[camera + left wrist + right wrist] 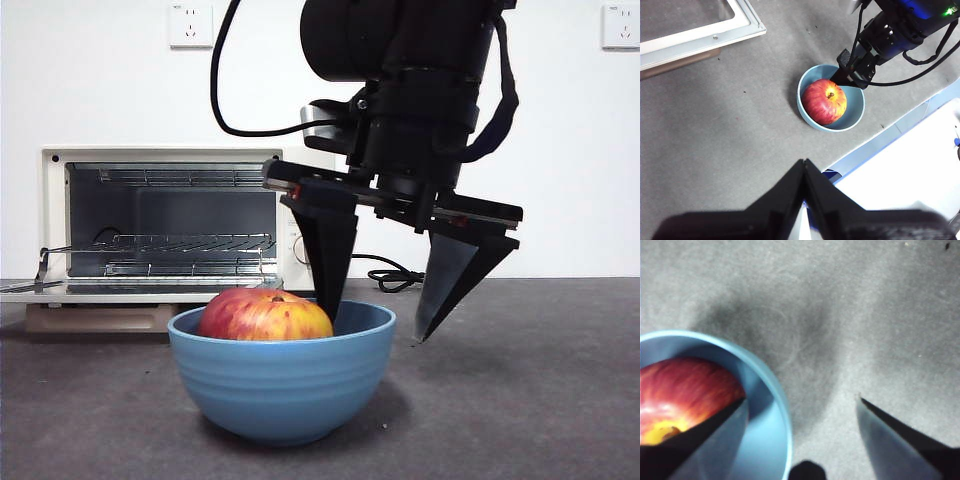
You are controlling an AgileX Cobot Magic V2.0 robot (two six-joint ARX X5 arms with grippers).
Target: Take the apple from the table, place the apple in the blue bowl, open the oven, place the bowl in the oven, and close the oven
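Note:
The red, yellow-streaked apple [263,315] lies inside the blue bowl [283,385] on the dark grey table [520,400]. My right gripper [380,325] is open and straddles the bowl's right rim: one finger [695,440] dips inside beside the apple [685,390], the other hangs outside over the table. From the left wrist, the bowl [852,107] and apple [824,101] lie well ahead of my left gripper [804,165], which is shut and holds nothing. The cream-white oven [160,225] stands behind with its door folded down.
The oven's open door [60,290] lies flat at the left, its frame also in the left wrist view [700,35]. A black cord [390,275] trails on the table behind the bowl. A white and blue board [910,165] lies near the left gripper.

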